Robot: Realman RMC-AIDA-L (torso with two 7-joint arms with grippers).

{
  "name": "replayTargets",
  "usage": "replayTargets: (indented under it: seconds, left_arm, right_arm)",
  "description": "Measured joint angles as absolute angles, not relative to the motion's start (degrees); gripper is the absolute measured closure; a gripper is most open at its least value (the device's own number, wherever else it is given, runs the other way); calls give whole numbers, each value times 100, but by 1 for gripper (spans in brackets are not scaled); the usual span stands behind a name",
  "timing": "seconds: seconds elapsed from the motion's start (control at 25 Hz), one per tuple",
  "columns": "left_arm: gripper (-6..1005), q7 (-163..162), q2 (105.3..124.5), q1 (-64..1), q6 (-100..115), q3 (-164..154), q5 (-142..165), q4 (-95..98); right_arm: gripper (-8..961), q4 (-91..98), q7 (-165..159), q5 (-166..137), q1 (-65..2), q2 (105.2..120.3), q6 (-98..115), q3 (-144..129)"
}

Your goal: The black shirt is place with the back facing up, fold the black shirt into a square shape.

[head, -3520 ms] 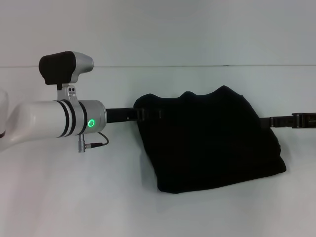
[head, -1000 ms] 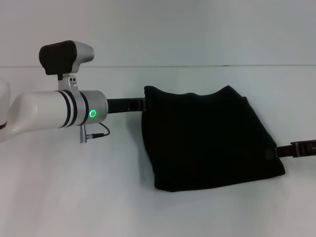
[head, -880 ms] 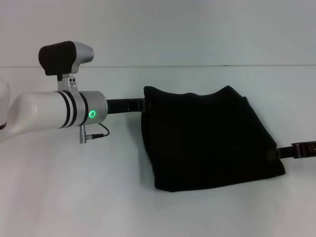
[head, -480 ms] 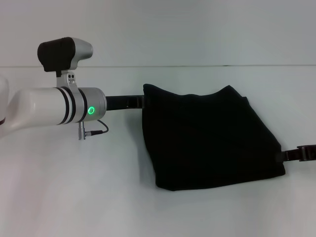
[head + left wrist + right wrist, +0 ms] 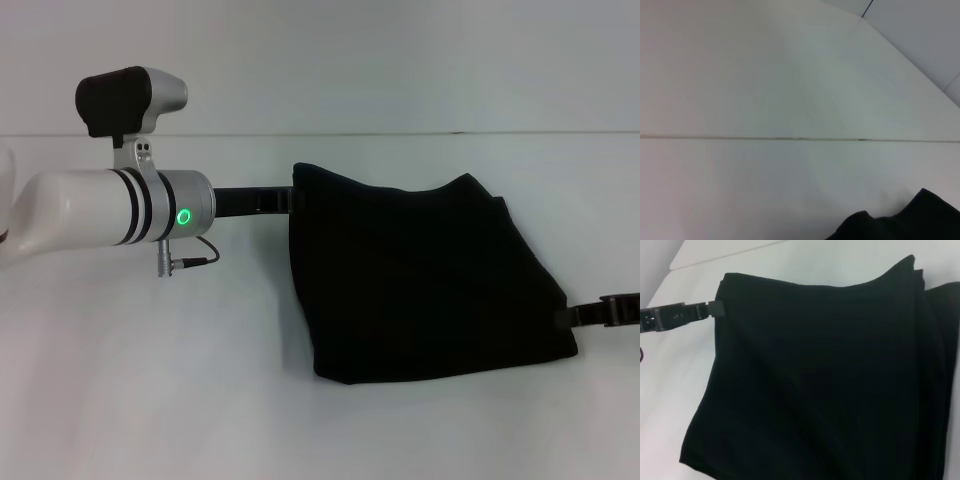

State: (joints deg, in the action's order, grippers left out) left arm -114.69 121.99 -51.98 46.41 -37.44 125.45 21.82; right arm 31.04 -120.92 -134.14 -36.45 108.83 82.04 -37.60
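Observation:
The black shirt (image 5: 430, 280) lies folded into a rough square on the white table (image 5: 200, 400), right of centre in the head view. My left gripper (image 5: 288, 200) reaches in from the left and is shut on the shirt's far left corner, which stands slightly raised. The right wrist view shows the same grip, the left gripper (image 5: 715, 309) at the corner of the shirt (image 5: 830, 380). My right gripper (image 5: 572, 318) sits low at the shirt's near right corner, touching its edge. A bit of the shirt (image 5: 920, 220) shows in the left wrist view.
My left arm's white wrist with a green light (image 5: 183, 216) and its black-capped camera (image 5: 125, 100) hang over the table's left half. The table's far edge (image 5: 400, 134) meets another white tabletop.
My right gripper has slid down the shirt's right side from the middle to the near right corner and backed off to the right. The left gripper and its corner rose slightly.

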Motion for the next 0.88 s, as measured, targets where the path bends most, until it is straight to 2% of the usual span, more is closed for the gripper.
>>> replayTargets:
  seconds: [0.2,0.44,0.84,0.88]
  left_arm:
    - [981,-11470,12199,-5210,4664,-3744,12593,2156]
    - [980,-11470,12190,-5224,4663,-3751,12604,2175]
    - [980,-11470,12092,-5506,4617,-3753,12581,2185]
    - [981,-11470,12080,-5537,4615,-3753,12580,2186]
  right_arm:
    - [838,3330,-12022,-13385,-3579,10879,8204,-3328]
    - [590,3549,-11833,-13181,-3484,10838,8233,-2862]
    - [336,3551,-11663,-13007,-3528,10892,8283,-2834]
    - [281,3551,-11663,-13007,-3528,10892,8283,-2834]
